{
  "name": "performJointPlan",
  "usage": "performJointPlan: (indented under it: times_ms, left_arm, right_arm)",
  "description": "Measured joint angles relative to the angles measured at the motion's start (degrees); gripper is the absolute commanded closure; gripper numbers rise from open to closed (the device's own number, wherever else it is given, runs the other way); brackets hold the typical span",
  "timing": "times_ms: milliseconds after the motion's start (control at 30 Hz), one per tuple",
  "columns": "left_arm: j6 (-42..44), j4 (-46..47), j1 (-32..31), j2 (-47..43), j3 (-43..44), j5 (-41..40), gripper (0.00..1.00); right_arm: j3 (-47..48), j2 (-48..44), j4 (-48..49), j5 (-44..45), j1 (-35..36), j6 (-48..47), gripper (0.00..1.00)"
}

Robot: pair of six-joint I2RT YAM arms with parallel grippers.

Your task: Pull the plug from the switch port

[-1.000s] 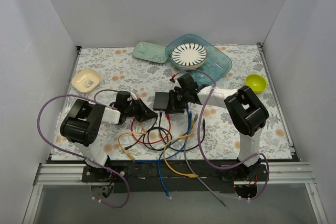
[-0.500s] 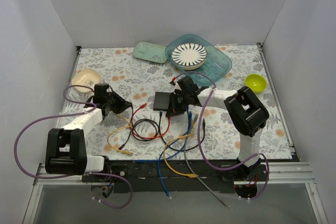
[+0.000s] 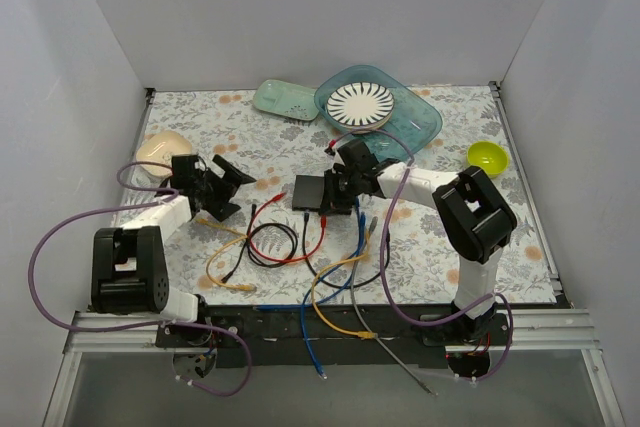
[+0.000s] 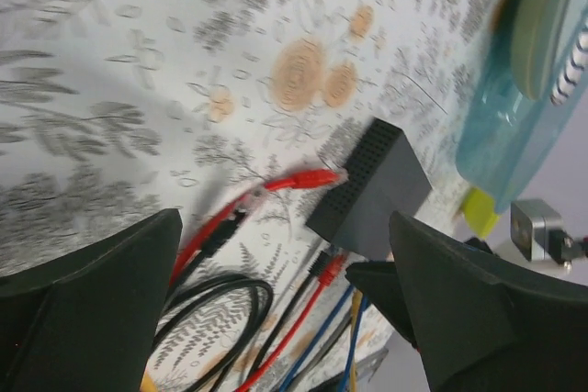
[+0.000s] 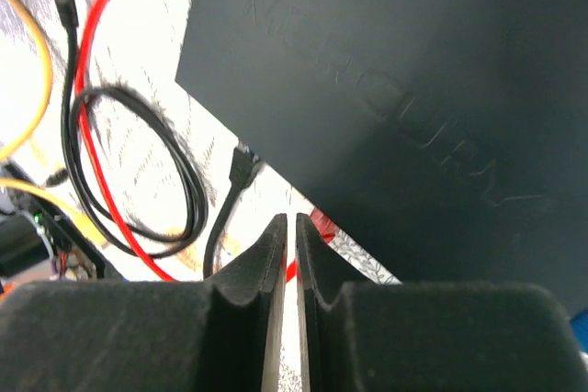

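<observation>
Swung leftward since a second ago, our left gripper (image 3: 222,189) hangs wide open; our right gripper (image 5: 292,227), closed on nothing, has the switch (image 5: 413,89) just beyond its fingertips, so we judge the pull done, lifting off next.

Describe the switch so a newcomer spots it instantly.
Find the translucent teal tray at the back of the table. Just in front lies the flat black rectangular switch, by the right gripper. It alone is a plain box with coloured cables fanning from its near edge.
</observation>
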Motion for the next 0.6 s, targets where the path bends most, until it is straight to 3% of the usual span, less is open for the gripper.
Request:
performJointPlan:
  times_ms: [133,367,500,600]
  left_arm:
    - [-0.8,6.6,-4.8,1.3,-0.1,4.9,0.07]
    - [-2.1,17.0,-20.7,2.2,0.0,9.1,0.02]
    - [-6.7,25.3,-22.3,0.7,-7.4,8.9,0.02]
    - [-7.5,26.3,-22.1,0.1,-9.5,8.4,0.02]
  right_arm:
    - [2.0,-0.2,-0.3,1.9,-0.5,0.1,0.86]
    - [10.2,1.5,-0.2,1.8,-3.7,1.7,0.87]
    - [12.0,2.4,0.3,1.6,-5.1,2.2,0.87]
    - [12.0,2.6,0.2,1.6,-5.4,2.4,0.87]
